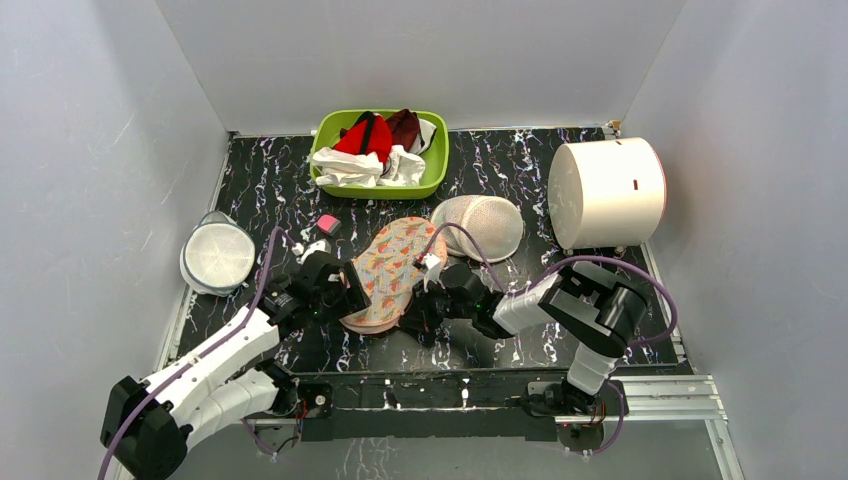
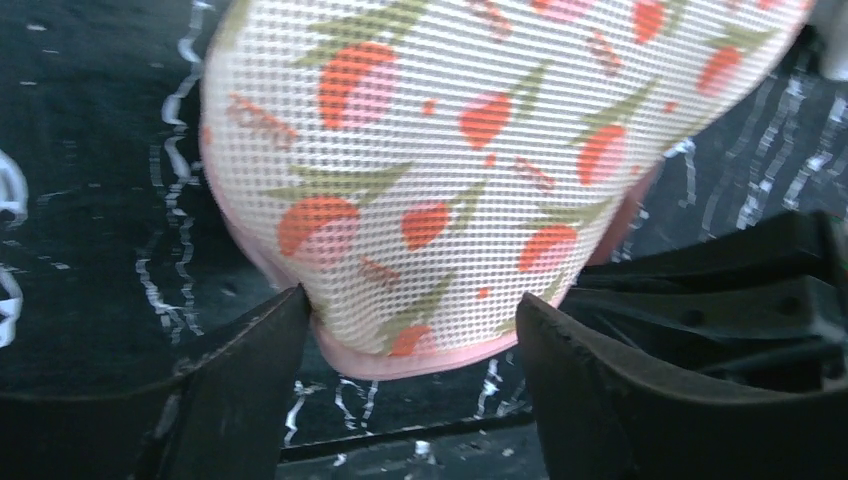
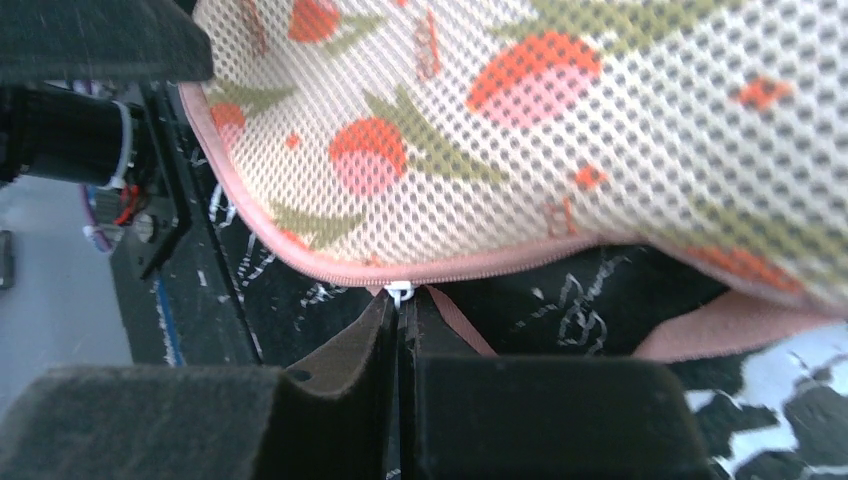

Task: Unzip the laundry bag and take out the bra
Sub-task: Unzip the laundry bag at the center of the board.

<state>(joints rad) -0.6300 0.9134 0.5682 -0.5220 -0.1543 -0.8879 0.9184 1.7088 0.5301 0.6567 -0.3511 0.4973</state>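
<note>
The laundry bag [image 1: 393,270], peach mesh with a red-and-green floral print and pink zipper edging, lies flat mid-table. My left gripper [image 1: 347,290] is open. In the left wrist view its fingers [image 2: 250,370] stand on either side of the bag's rounded near end [image 2: 450,200] without pinching it. My right gripper [image 1: 428,298] is at the bag's right edge, shut on the white zipper pull [image 3: 400,292]. Right of the pull the pink edging [image 3: 720,320] gapes apart over a dark gap. The bra is hidden.
A green basket [image 1: 436,170] with red and white clothes stands at the back. A white mesh dome [image 1: 480,225] lies just right of the bag, a white drum [image 1: 605,192] farther right. A round white mesh case [image 1: 217,257] sits at the left and a small pink object [image 1: 327,224] beside the bag.
</note>
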